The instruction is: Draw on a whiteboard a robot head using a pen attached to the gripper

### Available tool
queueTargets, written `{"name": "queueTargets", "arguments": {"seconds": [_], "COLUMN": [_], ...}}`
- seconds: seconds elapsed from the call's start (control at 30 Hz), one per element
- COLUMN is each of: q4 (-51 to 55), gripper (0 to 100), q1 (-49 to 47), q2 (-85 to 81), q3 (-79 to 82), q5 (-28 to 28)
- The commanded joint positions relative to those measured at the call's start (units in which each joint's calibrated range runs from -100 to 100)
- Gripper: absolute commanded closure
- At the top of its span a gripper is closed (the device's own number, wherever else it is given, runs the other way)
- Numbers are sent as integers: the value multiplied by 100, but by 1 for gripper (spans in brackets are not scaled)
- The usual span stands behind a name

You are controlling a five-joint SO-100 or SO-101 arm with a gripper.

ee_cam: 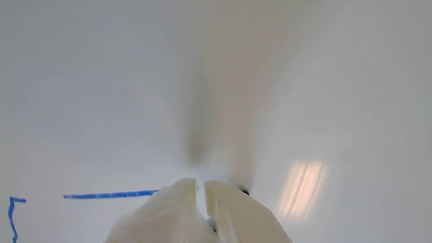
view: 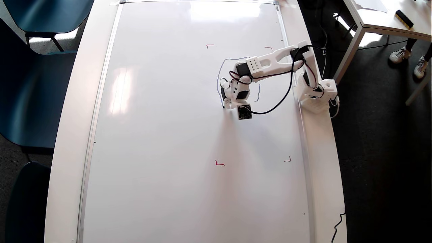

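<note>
1. White, glossy whiteboard (view: 168, 135) covers most of the tabletop (view: 71, 135); no brand or writing can be read, only four red corner marks (view: 219, 163).
2. The hand (view: 226, 105) sits a little right of the board's centre; in the wrist view its fingers (ee_cam: 182, 202) stand a narrow slit apart.
3. The pen (view: 223, 98) points down beside the hand, its tip at the board.
4. The robot head (view: 221, 72) is only a partial blue outline, curving just behind the hand.
5. Blue chairs (view: 30, 84) flank the tabletop's left side on dark carpet.
</note>
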Motion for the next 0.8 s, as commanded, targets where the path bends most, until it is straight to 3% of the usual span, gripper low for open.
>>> {"name": "queueTargets", "arguments": {"seconds": [0.0, 0.77], "q4": [22, 109], "gripper": [99, 99], "q1": [-147, 162], "q2": [-293, -1107], "q3": [492, 810], "q5": [-37, -144]}}
